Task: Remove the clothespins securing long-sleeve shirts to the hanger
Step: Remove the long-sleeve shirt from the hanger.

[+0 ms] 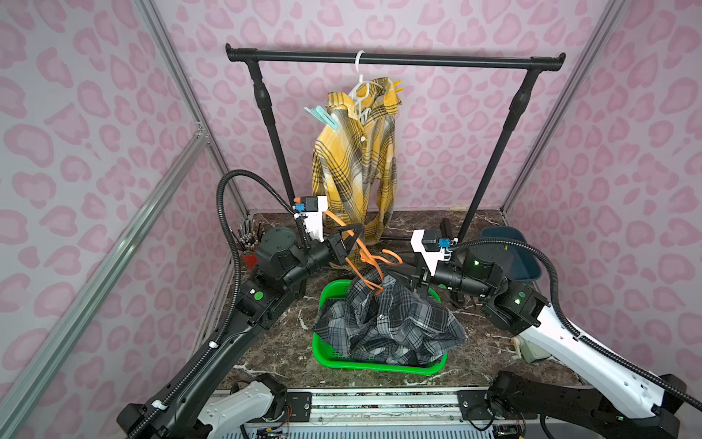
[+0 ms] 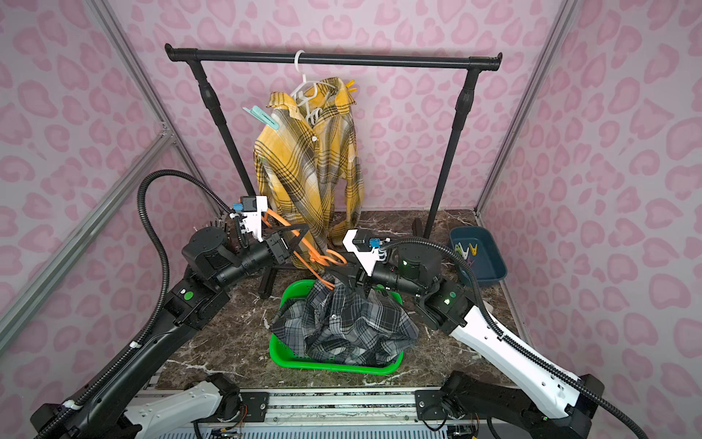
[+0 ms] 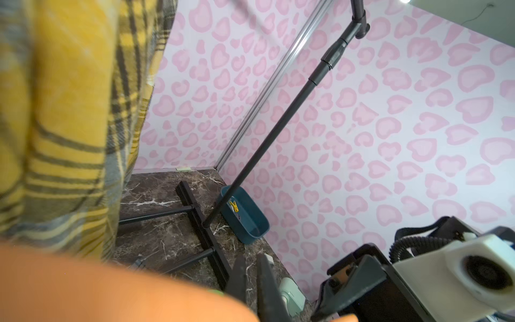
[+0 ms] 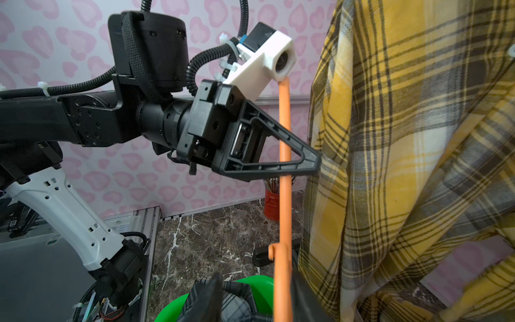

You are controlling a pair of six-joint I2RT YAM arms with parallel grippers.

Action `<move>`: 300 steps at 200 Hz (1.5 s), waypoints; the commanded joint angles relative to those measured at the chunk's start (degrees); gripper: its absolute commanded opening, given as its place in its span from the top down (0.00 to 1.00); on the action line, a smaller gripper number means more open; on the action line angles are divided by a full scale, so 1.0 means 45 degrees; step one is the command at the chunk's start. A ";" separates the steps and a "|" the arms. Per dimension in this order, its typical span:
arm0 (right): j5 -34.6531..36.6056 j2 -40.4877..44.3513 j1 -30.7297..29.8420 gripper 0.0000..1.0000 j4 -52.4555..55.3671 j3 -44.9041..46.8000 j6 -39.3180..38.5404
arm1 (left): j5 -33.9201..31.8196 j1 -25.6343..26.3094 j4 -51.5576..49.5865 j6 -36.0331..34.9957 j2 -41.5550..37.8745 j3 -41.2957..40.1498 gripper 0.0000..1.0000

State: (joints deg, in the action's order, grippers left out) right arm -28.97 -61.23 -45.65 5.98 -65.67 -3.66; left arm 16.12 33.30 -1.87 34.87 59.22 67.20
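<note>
The left end effector [image 1: 355, 233] clamps the orange plastic hanger [image 1: 334, 220] above the green plastic basket [image 1: 326, 353].
In both top views the yellow plaid long-sleeve shirt [image 2: 307, 171] hangs at the surface's back edge, a mint-teal clothespin [image 2: 262, 116] on its shoulder; the grey plaid shirt [image 2: 342, 327] fills the basket mid-surface. Left wrist: the left fingers [image 3: 239, 276] sit close together. Right wrist: the right end effector [image 4: 257, 281] stands apart around the hanger.

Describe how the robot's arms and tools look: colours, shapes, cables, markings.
The left arm is mostly black; the right arm has a long white link. Ribbed black cable hoses run along both, green dots mark the joints, white camera housings sit at the wrists. The left tool has black triangular frame fingers; the right tool looks black too.
</note>
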 commanded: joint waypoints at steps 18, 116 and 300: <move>0.1405 0.0804 -0.0008 0.31 0.0980 0.0876 0.0628 | -0.1210 0.0003 0.0372 -0.0531 -0.0404 0.0200 0.97; 0.5163 0.2437 -0.0012 0.25 0.3696 0.3573 0.3035 | -0.1512 -0.0017 0.0908 -0.0376 -0.0973 0.0574 0.97; 0.4778 -0.4312 -0.3191 0.91 -0.1546 0.5643 0.6165 | -0.2747 -0.0149 0.1020 -0.0972 -0.1861 0.1258 0.97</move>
State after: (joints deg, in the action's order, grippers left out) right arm -9.21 -78.08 -59.27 3.79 -40.38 21.47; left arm 5.67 32.93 -1.15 30.59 51.57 73.60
